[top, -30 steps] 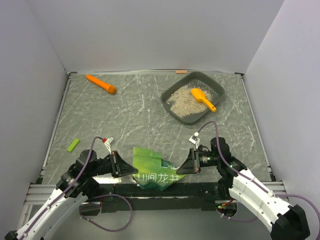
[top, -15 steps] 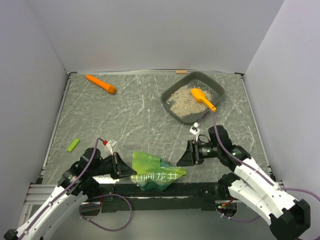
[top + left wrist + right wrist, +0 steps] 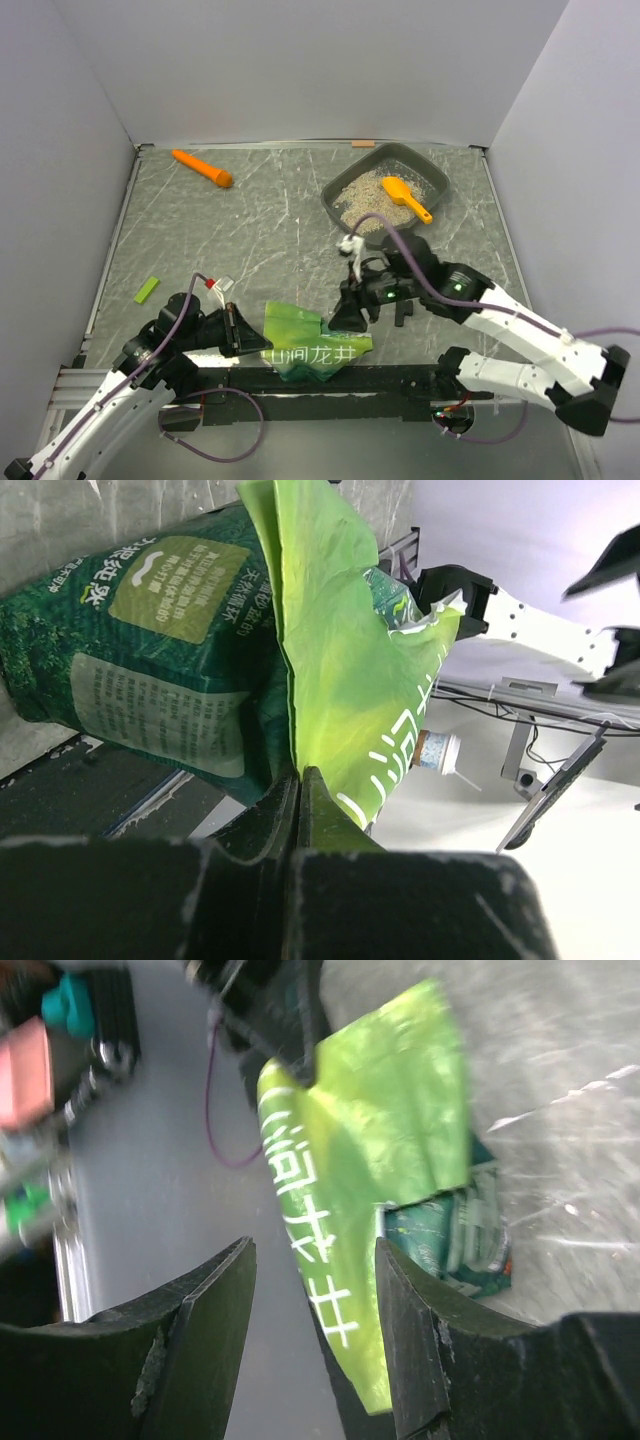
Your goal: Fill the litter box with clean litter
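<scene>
The dark grey litter box stands at the back right, with pale clean litter covering its floor and an orange scoop lying in it. A green glossy bag lies at the table's near edge. My left gripper is shut on the bag's left edge; in the left wrist view the fingertips pinch the light green flap. My right gripper hovers open over the bag's right part. In the right wrist view its jaws stand apart, with the bag's edge between them.
An orange carrot-shaped object lies at the back left. A small green strip sits near the left wall. White walls enclose the table on three sides. The black front rail runs under the bag.
My right gripper has opened and let go of the bag's right corner, and its arm has swung left and up over the bag. The left gripper stays shut on the bag.
</scene>
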